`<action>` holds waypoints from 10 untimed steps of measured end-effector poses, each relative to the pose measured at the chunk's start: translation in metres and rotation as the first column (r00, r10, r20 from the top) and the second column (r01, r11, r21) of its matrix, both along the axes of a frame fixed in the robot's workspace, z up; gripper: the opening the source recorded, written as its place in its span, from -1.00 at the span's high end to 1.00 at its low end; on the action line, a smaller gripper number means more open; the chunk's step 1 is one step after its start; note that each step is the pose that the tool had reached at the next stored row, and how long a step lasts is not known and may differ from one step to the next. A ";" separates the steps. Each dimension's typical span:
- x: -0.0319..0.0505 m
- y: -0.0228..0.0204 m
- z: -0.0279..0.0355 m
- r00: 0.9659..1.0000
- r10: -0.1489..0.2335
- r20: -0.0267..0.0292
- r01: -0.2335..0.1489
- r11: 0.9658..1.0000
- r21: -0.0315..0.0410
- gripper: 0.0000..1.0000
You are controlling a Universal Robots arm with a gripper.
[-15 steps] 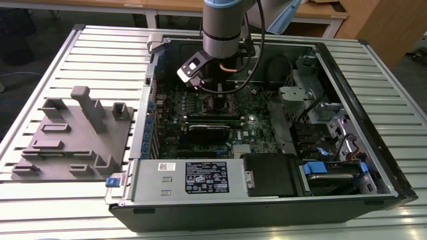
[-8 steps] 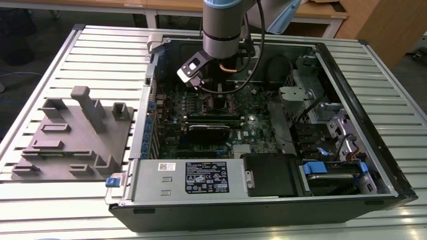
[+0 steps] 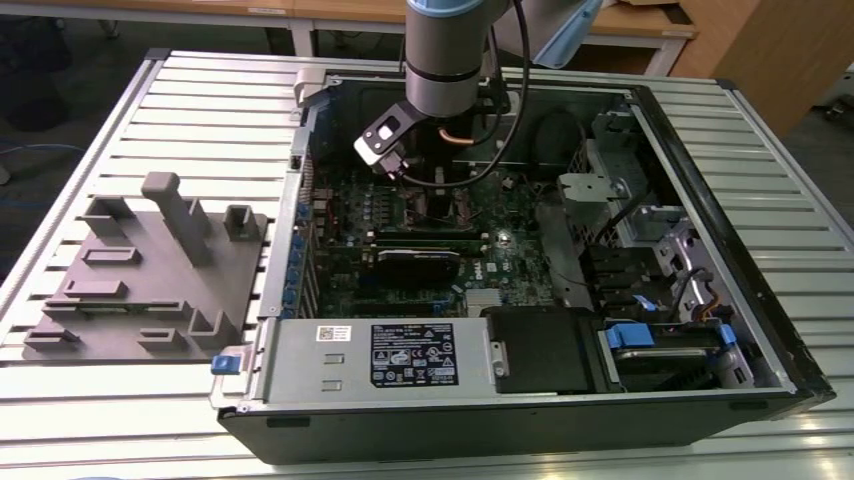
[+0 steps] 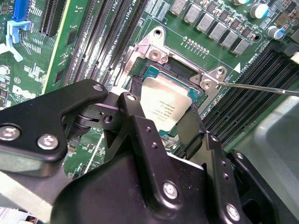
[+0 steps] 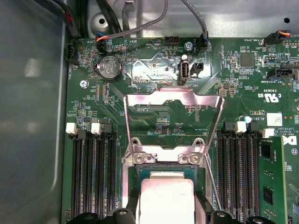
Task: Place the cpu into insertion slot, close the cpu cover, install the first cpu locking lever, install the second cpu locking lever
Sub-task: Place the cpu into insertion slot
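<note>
Item: my tool [image 4: 163, 112], pinching the cpu [image 4: 161, 95] by two opposite edges, at the insertion slot [image 4: 156, 72]. The cpu cover [image 5: 173, 96] is raised open.

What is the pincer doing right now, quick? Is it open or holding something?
The pincer is closed, holding the cpu by its sides.

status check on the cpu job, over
Hand shut on cpu, down at the slot. Cover standing open. Lever off to the side, nothing in the way.
</note>
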State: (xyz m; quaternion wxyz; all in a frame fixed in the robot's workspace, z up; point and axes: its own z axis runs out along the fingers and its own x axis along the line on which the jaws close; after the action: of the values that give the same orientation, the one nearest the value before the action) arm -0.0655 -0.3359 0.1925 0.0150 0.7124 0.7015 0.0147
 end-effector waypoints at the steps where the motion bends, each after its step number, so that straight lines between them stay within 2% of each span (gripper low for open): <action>1: 0.0000 0.0000 0.0000 1.000 0.000 0.000 0.000 1.000 0.000 -0.08; 10: 0.0003 0.0000 0.0000 1.000 0.000 0.000 0.000 1.000 0.000 -0.08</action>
State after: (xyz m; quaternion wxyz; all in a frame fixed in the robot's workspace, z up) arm -0.0652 -0.3359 0.1925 0.0150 0.7124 0.7014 0.0147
